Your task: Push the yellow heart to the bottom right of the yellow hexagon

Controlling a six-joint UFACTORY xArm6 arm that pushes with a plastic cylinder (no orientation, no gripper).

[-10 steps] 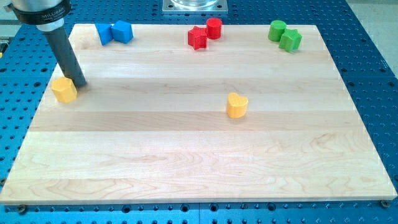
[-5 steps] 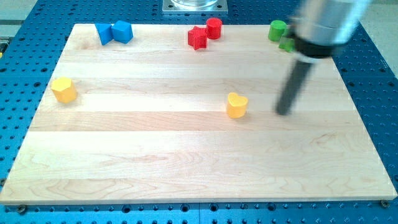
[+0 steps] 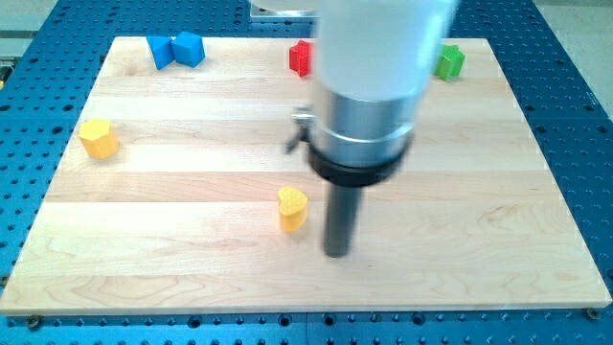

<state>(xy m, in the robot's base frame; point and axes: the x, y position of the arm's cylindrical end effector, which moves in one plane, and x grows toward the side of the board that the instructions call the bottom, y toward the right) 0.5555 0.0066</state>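
The yellow heart (image 3: pixel 293 208) lies on the wooden board (image 3: pixel 172 249), left of centre and low in the view. The yellow hexagon (image 3: pixel 98 138) sits near the board's left edge. My tip (image 3: pixel 336 253) rests on the board just to the right of the heart and a little below it, with a small gap between them. The rod and its wide silver mount rise above the tip and cover the middle of the board's top part.
Two blue blocks (image 3: pixel 175 49) sit together at the top left. A red block (image 3: pixel 300 57) and a green block (image 3: pixel 449 61) show at the top, each partly hidden by the arm.
My tip swung from beside the yellow hexagon to the heart's right, then down and left. The yellow heart has been pushed left and downward. The hexagon has not moved.
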